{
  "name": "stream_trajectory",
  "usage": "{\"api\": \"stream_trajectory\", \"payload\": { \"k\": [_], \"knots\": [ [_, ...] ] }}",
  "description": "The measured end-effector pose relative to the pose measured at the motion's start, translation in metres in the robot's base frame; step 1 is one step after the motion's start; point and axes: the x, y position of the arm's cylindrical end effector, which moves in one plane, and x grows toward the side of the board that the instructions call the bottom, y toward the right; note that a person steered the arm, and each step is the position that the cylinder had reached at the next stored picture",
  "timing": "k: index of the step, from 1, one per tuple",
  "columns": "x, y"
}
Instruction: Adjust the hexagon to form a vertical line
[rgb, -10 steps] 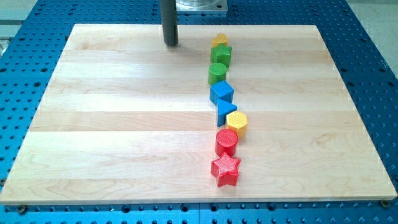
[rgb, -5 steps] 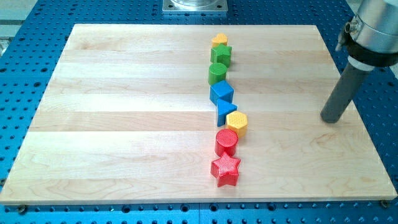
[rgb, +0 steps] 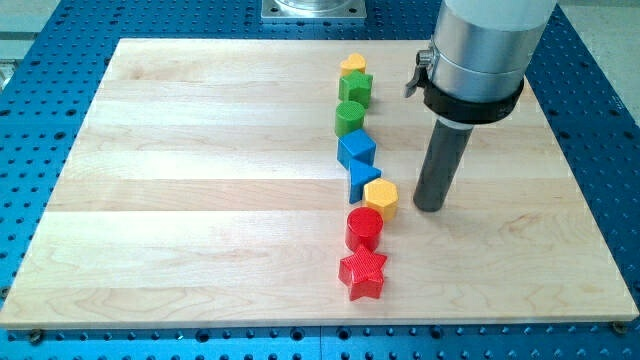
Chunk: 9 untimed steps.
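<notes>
Yellow hexagon (rgb: 381, 197) sits in the column of blocks, bulging toward the view's right of the blue triangle (rgb: 360, 175) above and the red cylinder (rgb: 364, 228) below. My tip (rgb: 429, 207) has swung in from the far right edge and now stands just beside the hexagon's right, not touching. The tool is a bare rod holding nothing. A leftward nudge looks next. The wooden tabletop (rgb: 200, 200) rests on a blue perforated base (rgb: 600, 150).

- Wooden board (rgb: 200, 200) on blue pegboard (rgb: 600, 120).
- On it, in a column top to bottom: yellow block (rgb: 352, 65), green block (rgb: 356, 88), green cylinder (rgb: 349, 117), blue cube (rgb: 356, 149), blue triangle (rgb: 362, 177), yellow hexagon (rgb: 380, 197), red cylinder (rgb: 364, 228), red star (rgb: 363, 272).
</notes>
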Motion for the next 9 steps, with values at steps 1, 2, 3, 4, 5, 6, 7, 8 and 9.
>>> {"api": "stream_trajectory", "payload": {
  "k": [1,2,3,4,5,6,7,8,9],
  "knots": [
    [0.0,-0.005],
    [0.0,-0.024],
    [0.001,-0.048],
    [0.003,-0.051],
    [-0.014,-0.005],
    [-0.078,0.042],
    [-0.159,0.062],
    [-0.218,0.068],
    [-0.23,0.066]
  ]
}}
